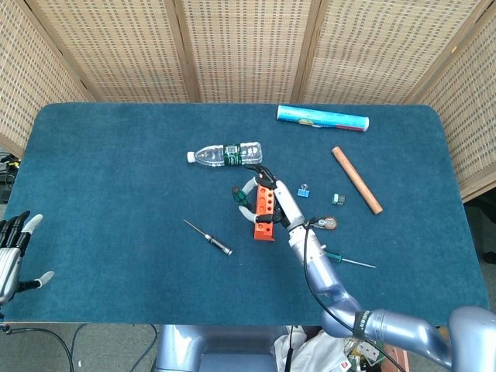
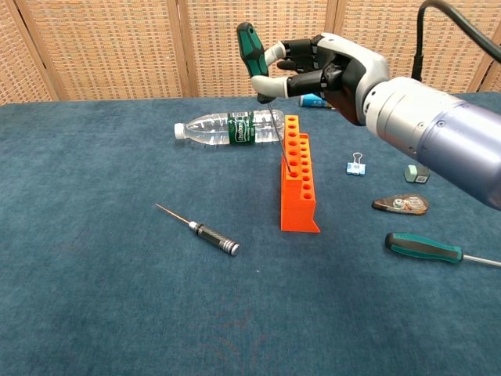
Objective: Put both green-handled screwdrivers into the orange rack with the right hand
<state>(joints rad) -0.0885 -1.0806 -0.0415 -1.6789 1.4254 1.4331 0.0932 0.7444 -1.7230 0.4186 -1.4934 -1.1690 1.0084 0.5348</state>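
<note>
My right hand (image 2: 329, 69) holds a green-handled screwdriver (image 2: 252, 59) above the orange rack (image 2: 298, 176), pinching the handle between thumb and fingers. Its thin shaft slants down to the right, and the tip reaches the rack's top near a hole. In the head view the same hand (image 1: 273, 197) sits over the rack (image 1: 264, 210) at the table's middle. The second green-handled screwdriver (image 2: 425, 247) lies flat on the blue cloth right of the rack, also seen as a screwdriver (image 1: 346, 260) in the head view. My left hand (image 1: 14, 252) hovers with fingers spread at the table's near left edge.
A black-handled screwdriver (image 2: 205, 229) lies left of the rack. A clear water bottle (image 2: 232, 128) lies behind it. A blue binder clip (image 2: 356, 166), a small green block (image 2: 418, 174) and a brown oval piece (image 2: 400, 205) lie to the right. A wooden dowel (image 1: 356, 180) and a blue tube (image 1: 322, 118) lie farther back.
</note>
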